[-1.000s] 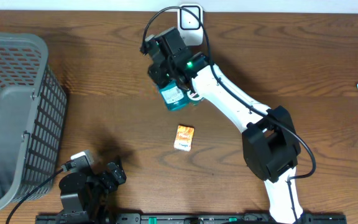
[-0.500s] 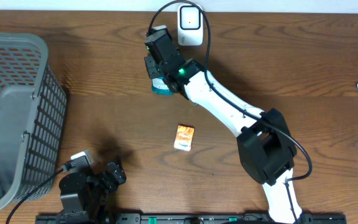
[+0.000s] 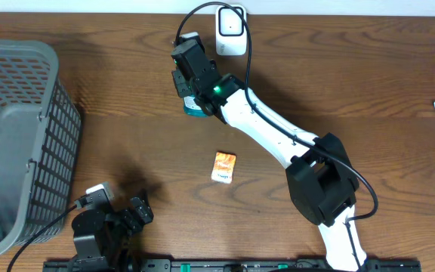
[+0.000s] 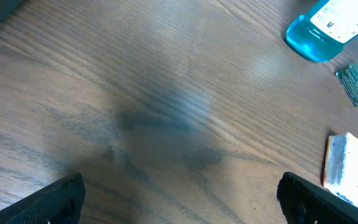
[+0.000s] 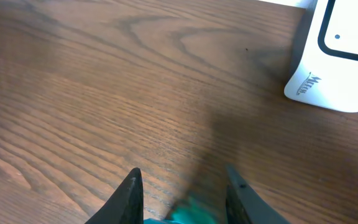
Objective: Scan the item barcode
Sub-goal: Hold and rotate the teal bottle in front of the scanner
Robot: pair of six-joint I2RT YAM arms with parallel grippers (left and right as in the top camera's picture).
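- Near the far desk (image 3: 353,91) edge, beside the white scanner (image 3: 231,29): teal item (image 4: 316,38), pinched in the narrow right end effector (image 5: 182,196).
- Likely light, stiff, slick; best held across the body, barcode label clear.
- Left end effector (image 4: 179,186) wide, empty.
- Counted: one teal item, one scanner, one orange packet (image 3: 223,166), one small dark green packet, one teal-and-white packet, one basket (image 3: 21,75).

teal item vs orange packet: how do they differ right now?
The teal item is clamped in the right hand, near the white scanner; the orange packet lies loose on the table, nothing touching it. The teal item shows a white barcode label; the orange packet is orange and white. Both are small packaged goods.
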